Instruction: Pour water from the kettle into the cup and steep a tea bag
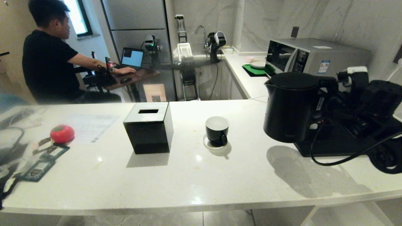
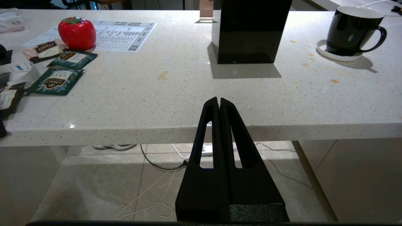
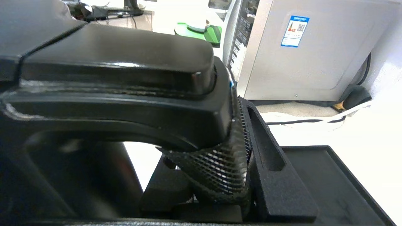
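Kettle [image 1: 290, 106] matte black, lifted above counter's right end, loop handle clamped by right gripper [image 3: 220, 147] | cup [image 1: 217, 131] glossy black, white inside, on white coaster, mid-counter | black cube tissue box [image 1: 149, 130] left of cup | left gripper [image 2: 219, 105] pressed together, off counter [image 1: 201, 182] edge

Our left tool [image 2: 219, 103] is matte black: two long tapering fingers [image 2: 207, 125] with slotted cut-outs. Our right tool [image 3: 238, 150] is black too, its finger pad [image 3: 216, 169] faced with fine mesh. A black cable [image 1: 345, 158] loops off our right arm [image 1: 370, 106].
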Motion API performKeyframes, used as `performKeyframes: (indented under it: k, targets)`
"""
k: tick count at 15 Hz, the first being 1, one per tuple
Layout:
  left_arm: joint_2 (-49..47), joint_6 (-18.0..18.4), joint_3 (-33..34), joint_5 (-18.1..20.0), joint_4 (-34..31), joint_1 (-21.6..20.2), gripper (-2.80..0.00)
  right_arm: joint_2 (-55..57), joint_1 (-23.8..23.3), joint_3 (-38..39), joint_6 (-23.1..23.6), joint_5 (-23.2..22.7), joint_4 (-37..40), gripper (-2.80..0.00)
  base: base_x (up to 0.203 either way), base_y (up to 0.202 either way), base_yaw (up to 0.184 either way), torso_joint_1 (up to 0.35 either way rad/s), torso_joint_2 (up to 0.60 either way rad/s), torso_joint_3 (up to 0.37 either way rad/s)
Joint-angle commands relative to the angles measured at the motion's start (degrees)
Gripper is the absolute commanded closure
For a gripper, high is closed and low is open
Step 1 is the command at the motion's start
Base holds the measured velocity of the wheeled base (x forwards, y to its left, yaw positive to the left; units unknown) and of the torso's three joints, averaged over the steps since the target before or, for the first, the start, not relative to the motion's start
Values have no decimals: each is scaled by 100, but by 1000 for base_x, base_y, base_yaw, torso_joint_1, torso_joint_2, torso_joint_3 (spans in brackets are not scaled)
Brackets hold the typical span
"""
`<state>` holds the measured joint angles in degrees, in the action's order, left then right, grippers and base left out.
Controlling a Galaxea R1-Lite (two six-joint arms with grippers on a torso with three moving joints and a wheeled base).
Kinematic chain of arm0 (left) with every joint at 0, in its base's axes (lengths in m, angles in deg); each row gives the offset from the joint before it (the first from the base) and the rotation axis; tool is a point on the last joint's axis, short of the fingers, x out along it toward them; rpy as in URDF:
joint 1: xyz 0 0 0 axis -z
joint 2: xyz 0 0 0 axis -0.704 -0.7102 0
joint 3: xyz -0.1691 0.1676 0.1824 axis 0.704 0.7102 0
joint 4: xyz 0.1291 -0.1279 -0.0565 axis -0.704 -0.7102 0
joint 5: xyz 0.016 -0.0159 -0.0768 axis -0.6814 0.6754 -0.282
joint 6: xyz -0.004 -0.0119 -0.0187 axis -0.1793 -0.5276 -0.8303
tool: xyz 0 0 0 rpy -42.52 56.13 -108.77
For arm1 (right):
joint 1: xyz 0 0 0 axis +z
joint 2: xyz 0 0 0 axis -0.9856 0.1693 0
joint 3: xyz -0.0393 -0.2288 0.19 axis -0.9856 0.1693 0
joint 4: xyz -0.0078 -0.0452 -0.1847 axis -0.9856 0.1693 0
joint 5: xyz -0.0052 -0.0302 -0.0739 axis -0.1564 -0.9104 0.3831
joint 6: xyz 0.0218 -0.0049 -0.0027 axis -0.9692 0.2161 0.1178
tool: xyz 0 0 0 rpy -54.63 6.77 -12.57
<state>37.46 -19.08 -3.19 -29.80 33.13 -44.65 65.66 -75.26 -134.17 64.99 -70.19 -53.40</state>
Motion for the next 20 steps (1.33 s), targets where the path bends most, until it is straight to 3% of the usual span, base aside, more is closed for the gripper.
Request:
performKeyframes:
  k: [1, 20]
  targets:
    - [0, -2, 0, 0, 2, -1, 0, 87, 31, -137, 80, 0, 13, 0, 0, 0, 0, 0, 0, 0]
    - [0, -2, 0, 0, 2, 5, 0, 666, 785, -1573, 1384, 17, 1312, 0, 0, 0, 0, 0, 0, 0]
